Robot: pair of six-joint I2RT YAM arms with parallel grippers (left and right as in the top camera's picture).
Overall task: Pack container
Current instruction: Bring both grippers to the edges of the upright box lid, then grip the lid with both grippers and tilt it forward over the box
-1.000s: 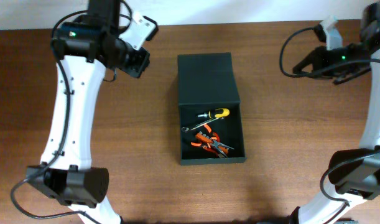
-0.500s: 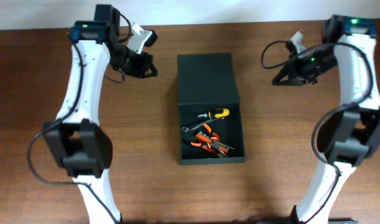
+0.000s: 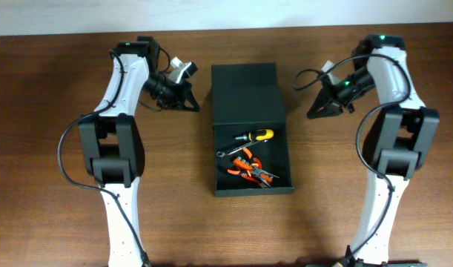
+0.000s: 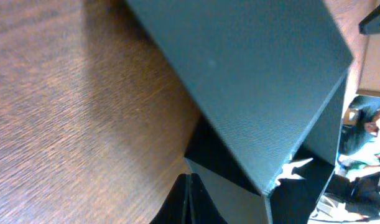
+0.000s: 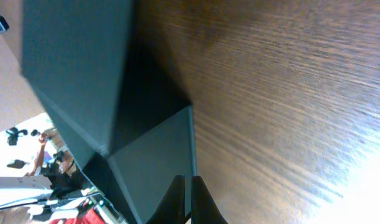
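The container (image 3: 252,187), a dark green-black box, sits mid-table with its lid (image 3: 245,89) folded open toward the back. Inside lie a yellow-handled screwdriver (image 3: 254,136), a small wrench (image 3: 230,150) and orange pliers (image 3: 248,169). My left gripper (image 3: 190,106) is shut and empty, its tip just left of the lid's left edge. My right gripper (image 3: 315,113) is shut and empty, a little to the right of the lid. In the left wrist view the closed left gripper (image 4: 189,196) points at the container (image 4: 239,81). In the right wrist view the right gripper (image 5: 188,199) faces the container's wall (image 5: 152,168).
The brown wooden table (image 3: 359,208) surrounds the box on all sides. Both arms' white links and cables (image 3: 308,78) reach in from the front corners. A pale wall runs along the table's far edge.
Both arms have swung inward from the table's outer corners toward the container's lid. The left gripper's jaws closed during this. The box and tools have not moved.
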